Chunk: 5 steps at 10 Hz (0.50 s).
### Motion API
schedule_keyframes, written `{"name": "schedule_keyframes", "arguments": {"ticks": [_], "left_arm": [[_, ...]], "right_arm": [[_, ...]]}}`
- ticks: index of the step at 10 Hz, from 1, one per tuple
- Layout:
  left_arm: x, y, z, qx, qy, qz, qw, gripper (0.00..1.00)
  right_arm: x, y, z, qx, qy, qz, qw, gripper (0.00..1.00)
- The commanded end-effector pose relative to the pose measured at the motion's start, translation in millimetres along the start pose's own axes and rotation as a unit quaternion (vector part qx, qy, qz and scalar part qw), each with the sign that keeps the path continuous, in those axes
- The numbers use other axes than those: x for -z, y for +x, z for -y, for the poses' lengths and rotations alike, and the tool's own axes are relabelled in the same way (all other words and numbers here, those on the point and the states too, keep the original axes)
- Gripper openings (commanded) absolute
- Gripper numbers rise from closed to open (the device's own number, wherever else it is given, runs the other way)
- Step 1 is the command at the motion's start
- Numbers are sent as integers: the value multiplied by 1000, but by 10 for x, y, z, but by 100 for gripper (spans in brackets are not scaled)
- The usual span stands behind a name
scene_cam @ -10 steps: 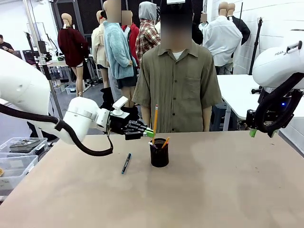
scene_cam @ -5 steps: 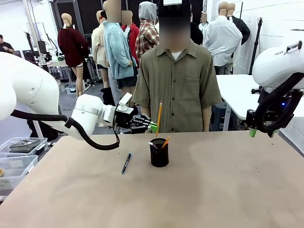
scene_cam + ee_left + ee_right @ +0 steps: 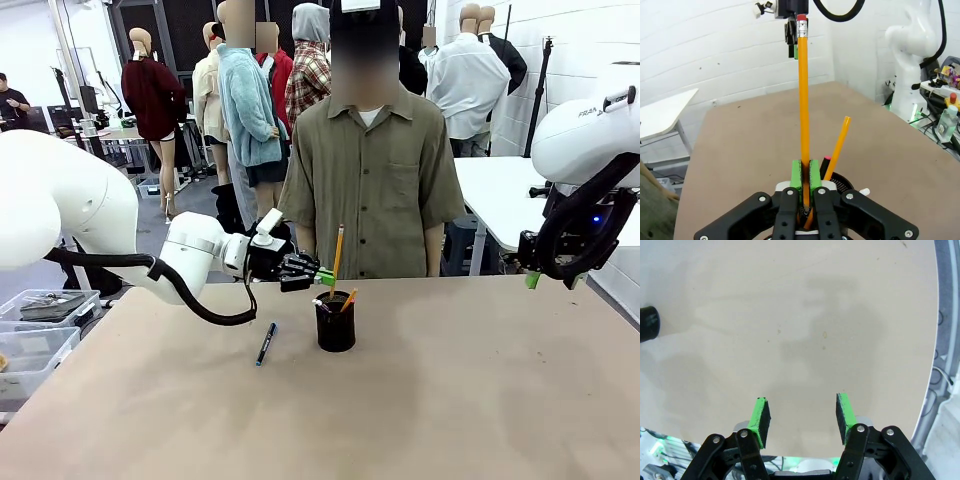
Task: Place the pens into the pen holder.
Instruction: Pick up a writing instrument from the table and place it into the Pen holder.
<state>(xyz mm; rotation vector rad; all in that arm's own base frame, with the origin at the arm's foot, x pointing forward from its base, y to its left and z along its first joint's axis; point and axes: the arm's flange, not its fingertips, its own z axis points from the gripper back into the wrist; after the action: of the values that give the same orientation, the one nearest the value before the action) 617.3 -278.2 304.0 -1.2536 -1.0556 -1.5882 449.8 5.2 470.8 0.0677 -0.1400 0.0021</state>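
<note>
Comparing against the previous second, the left pincer (image 3: 322,276), clenched on the long yellow-orange wooden pencil (image 3: 337,250), has shifted right and then sunk slightly. The upright pencil's lower end now sits at the rim of the small black wire-mesh cylindrical pen holder (image 3: 335,330). Judgement: insertion under way, release pending. Nearest, the dark blue-accented pen (image 3: 265,343) lies unmoved on the tan surface (image 3: 450,400), outstanding. A shorter orange pencil (image 3: 348,299) already leans inside, possibly obstructing. Farther right, the right pincer (image 3: 530,279) hangs released, idle.
</note>
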Motion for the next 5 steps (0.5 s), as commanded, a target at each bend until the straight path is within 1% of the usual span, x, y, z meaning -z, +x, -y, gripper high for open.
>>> {"name": "schedule_keyframes", "arguments": {"ticks": [1, 3, 4, 5], "left_arm": [[2, 23, -53, -19, -7, -4, 1000, 9], [18, 37, -21, -21, -17, -8, 1000, 46], [48, 72, -9, -44, -10, 0, 999, 64], [84, 138, 23, -53, -16, -9, 998, 72]], "right_arm": [[21, -39, -24, 9, -16, 0, 1000, 67], [21, -39, -24, 9, -16, 0, 1000, 67], [21, -39, -24, 9, -16, 0, 1000, 67], [21, -39, -24, 9, -16, 0, 1000, 67]]}}
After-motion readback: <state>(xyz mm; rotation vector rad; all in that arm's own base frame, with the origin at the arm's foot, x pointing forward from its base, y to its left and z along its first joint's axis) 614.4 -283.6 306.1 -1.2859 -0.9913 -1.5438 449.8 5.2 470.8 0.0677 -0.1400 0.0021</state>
